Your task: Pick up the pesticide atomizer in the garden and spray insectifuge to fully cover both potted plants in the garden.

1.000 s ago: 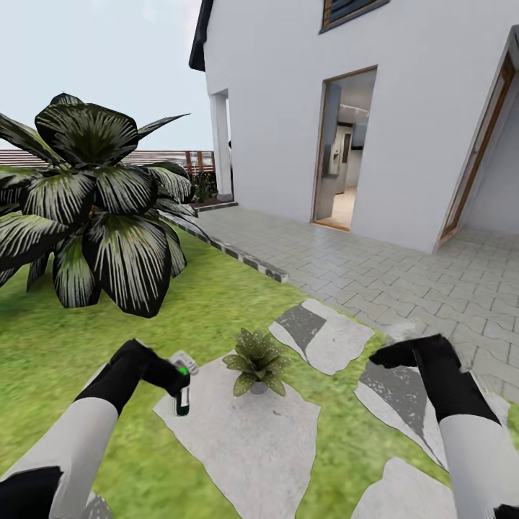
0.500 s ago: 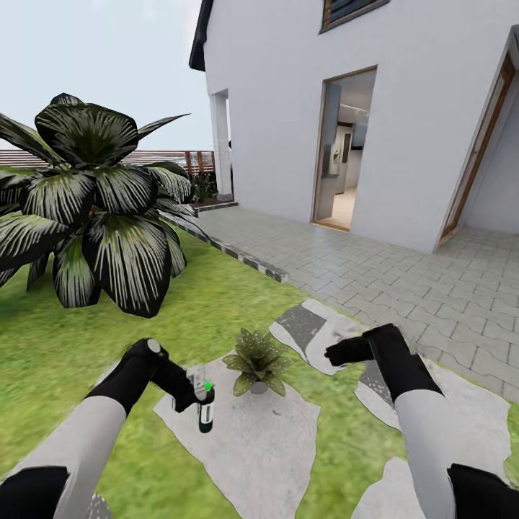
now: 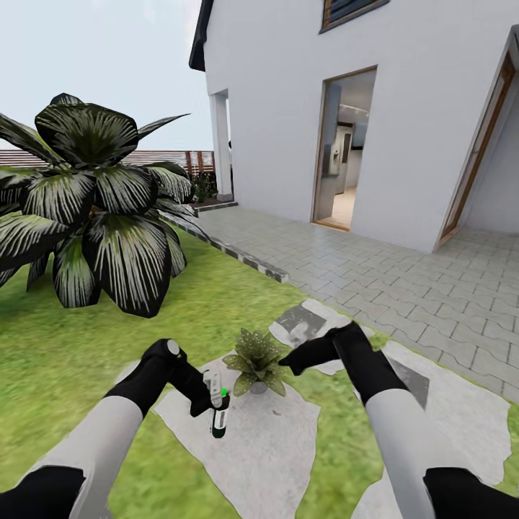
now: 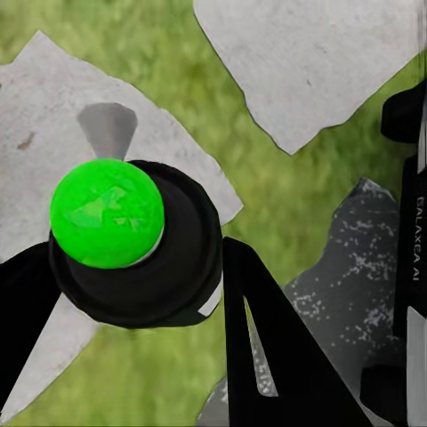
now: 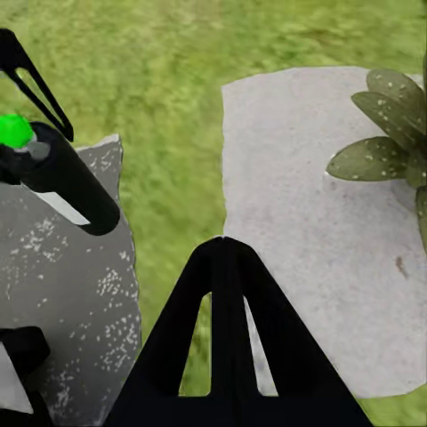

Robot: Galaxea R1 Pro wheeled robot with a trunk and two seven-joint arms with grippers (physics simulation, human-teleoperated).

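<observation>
Pesticide atomizer (image 3: 218, 413) small, rigid, likely light, smooth-sided; best held round the dark body below the green cap. Left gripper (image 3: 210, 393) jaws clamped on it, above the paving slab (image 3: 263, 447), just beside the potted plant (image 3: 255, 360). Right gripper (image 3: 290, 357) jaws together, empty. Versus earlier: both arms shifted inward toward the plant, atomizer nearer.
</observation>
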